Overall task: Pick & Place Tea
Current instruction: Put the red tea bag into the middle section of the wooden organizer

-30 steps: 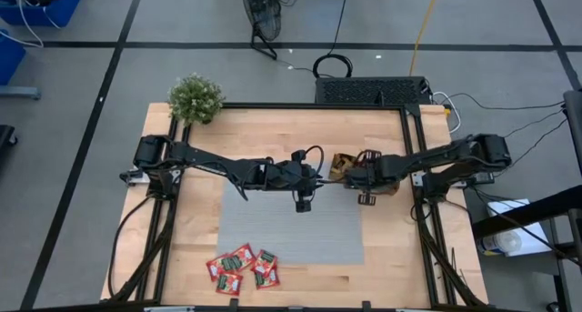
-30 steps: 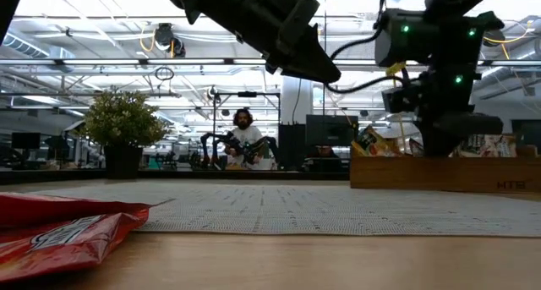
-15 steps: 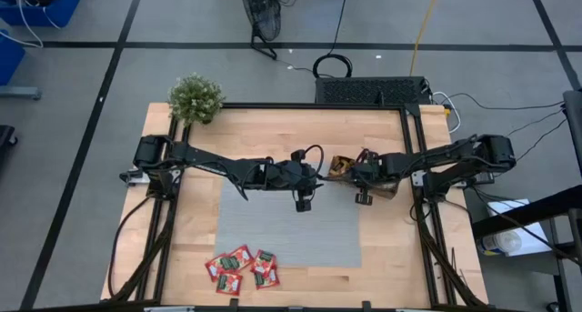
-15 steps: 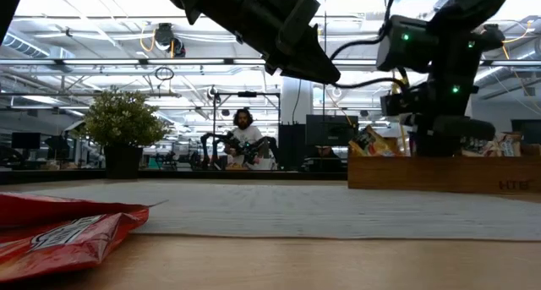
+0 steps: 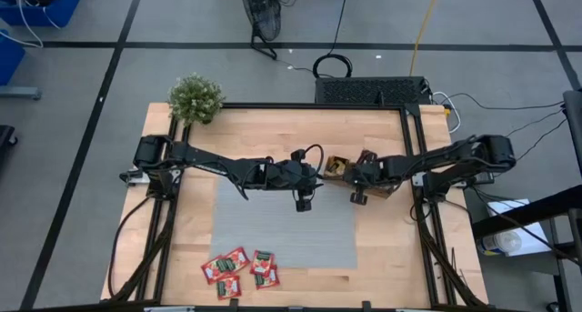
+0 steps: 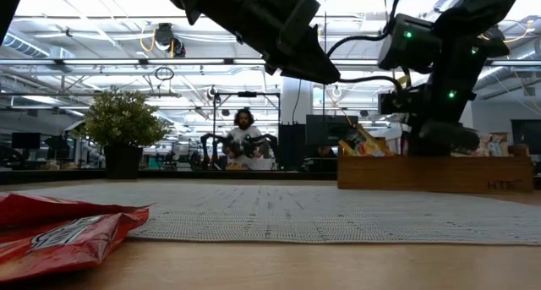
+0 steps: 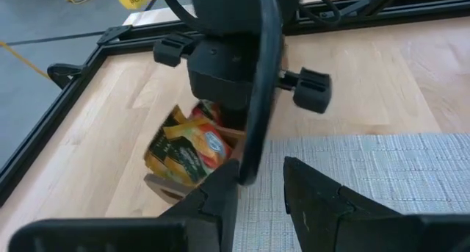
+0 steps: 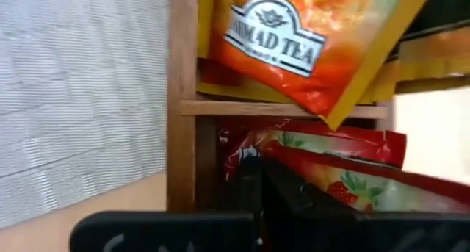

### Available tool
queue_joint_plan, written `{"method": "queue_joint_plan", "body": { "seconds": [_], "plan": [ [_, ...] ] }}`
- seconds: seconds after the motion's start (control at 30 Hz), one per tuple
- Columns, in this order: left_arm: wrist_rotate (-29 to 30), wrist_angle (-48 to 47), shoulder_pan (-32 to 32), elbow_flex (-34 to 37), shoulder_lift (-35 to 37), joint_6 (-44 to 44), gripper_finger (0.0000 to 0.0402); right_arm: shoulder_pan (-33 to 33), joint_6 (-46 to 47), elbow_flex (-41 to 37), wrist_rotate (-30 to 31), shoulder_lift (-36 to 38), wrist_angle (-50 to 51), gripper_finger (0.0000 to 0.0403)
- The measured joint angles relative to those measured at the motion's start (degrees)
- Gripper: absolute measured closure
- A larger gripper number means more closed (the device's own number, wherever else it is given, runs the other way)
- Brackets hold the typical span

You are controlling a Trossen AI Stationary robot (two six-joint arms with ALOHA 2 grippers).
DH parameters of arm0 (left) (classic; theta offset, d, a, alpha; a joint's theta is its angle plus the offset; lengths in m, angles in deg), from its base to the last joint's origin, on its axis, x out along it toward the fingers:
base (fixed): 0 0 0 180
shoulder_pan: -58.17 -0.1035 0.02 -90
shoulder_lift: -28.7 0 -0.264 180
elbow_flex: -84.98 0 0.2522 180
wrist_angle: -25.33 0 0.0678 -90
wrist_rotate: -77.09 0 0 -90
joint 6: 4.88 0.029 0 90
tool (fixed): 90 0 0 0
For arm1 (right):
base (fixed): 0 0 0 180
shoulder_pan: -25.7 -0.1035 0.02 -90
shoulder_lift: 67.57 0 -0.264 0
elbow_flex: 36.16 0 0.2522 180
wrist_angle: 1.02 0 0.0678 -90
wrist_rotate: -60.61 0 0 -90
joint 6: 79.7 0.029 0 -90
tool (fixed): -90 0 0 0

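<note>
A brown wooden tray (image 5: 387, 187) stands at the grey mat's (image 5: 273, 239) far right corner and holds tea: orange-yellow sachets (image 8: 294, 39) in one compartment, red sachets (image 8: 330, 171) in the one beside it. My right gripper (image 5: 357, 197) is shut and points steeply down into the red compartment (image 8: 257, 182). Behind the tray's wall (image 6: 431, 173) its tips are hidden in the low view. My left gripper (image 5: 303, 203) hangs above the mat's far middle, slightly open and with nothing between its fingers (image 7: 261, 189). Several red sachets (image 5: 238, 271) lie flat at the mat's near left corner. My right gripper reaches from above, slanting down, into the tray's compartment of red sachets, close by the tray's side wall (image 8: 183, 134). Its shut fingertips (image 8: 250, 175) meet the topmost red sachet's edge (image 8: 242, 150). Whether a sachet sits between them cannot be told.
A potted plant (image 5: 195, 98) stands at the table's far left corner. Black frame rails (image 5: 414, 148) run along the far, left and right edges. Bare wood shows left of the mat. A person (image 6: 243, 138) sits far off in the room behind.
My right gripper has sunk and tipped steeper, moving a little toward the table's left. The wooden tray has slid toward the left with it. The grey mat and the red sachets on its near corner have shifted slightly left too.
</note>
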Motion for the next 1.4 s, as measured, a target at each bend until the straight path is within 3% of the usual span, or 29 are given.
{"method": "queue_joint_plan", "body": {
  "seconds": [0.17, 0.5, 0.83, 1.07, 1.4],
  "plan": [
    [0.0, -0.1, 0.0, 0.0, 0.0, 0.0, 0.0289, -2.2, 0.3, -0.2, 8.7, -0.2, 1.1, 0.0403],
    [0.0, 0.0, 0.0, 0.0, 0.0, -0.2, 0.0289, -5.4, 0.3, -0.3, 15.9, -0.2, 0.8, 0.0403],
    [0.0, 0.1, 0.0, 0.0, 0.0, -0.2, 0.0289, -5.5, 0.3, -0.2, 15.8, 0.7, 1.0, 0.0403],
    [0.7, 0.2, 0.0, 0.0, 0.0, -0.2, 0.0289, -5.5, 2.2, -0.2, 11.1, 4.3, 3.0, 0.0403],
    [1.4, 0.2, 0.0, 0.0, 0.0, -0.2, 0.0289, -5.5, 1.8, -0.2, 9.7, 11.0, 2.2, 0.0403]
  ]
}}
